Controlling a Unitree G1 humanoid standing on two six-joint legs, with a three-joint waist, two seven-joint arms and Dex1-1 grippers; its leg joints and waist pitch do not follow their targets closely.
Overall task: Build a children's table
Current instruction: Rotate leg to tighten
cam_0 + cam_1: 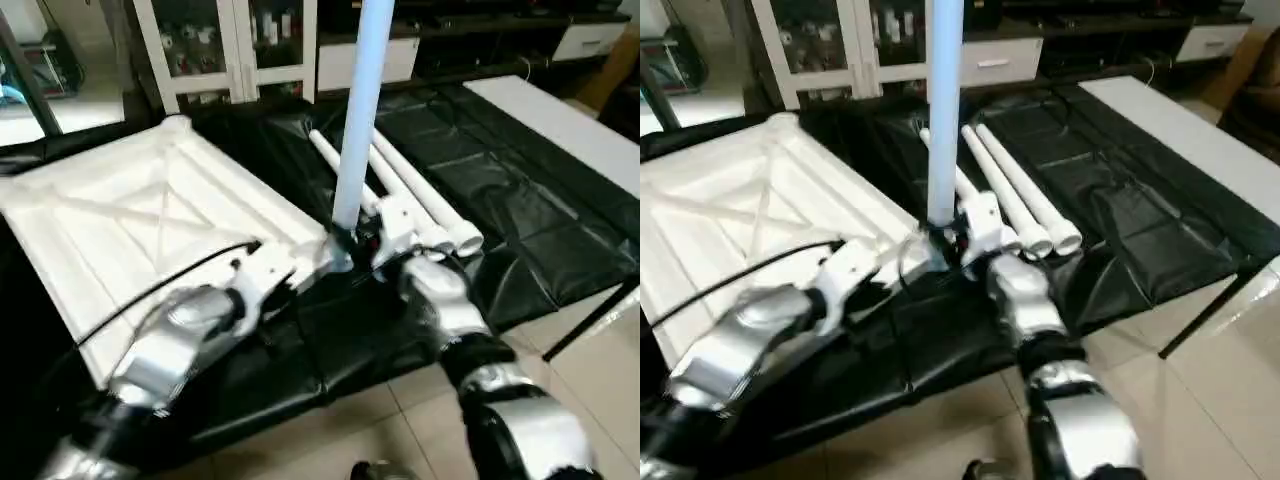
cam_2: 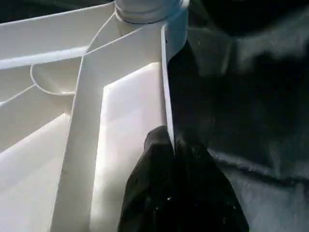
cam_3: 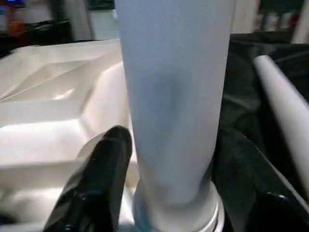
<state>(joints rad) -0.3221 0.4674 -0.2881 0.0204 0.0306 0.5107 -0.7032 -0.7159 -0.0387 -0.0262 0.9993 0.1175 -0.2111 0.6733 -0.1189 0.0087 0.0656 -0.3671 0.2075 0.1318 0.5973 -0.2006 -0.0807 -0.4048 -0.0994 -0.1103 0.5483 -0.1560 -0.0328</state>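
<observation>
The white tabletop (image 1: pixel 150 210) lies upside down on the black sheet, its X-ribbed underside facing up. One white leg (image 1: pixel 360 110) stands upright in the near right corner socket (image 2: pixel 145 9). My right gripper (image 3: pixel 178 164) is shut on the base of this leg, one black finger (image 3: pixel 106 164) on each side of the tube. Just to its left, my left gripper (image 2: pixel 171 142) is shut on the tabletop's thin front rim (image 2: pixel 166 87) near that corner. Three more legs (image 1: pixel 425 205) lie side by side on the sheet, behind and to the right of the standing one.
The black sheet (image 1: pixel 520 230) covers the work table as far as its front edge, with tiled floor (image 1: pixel 400 420) below. A white board (image 1: pixel 560 120) lies at the far right. Glass-fronted cabinets (image 1: pixel 230 40) stand behind. A black cable (image 1: pixel 150 290) runs over my left forearm.
</observation>
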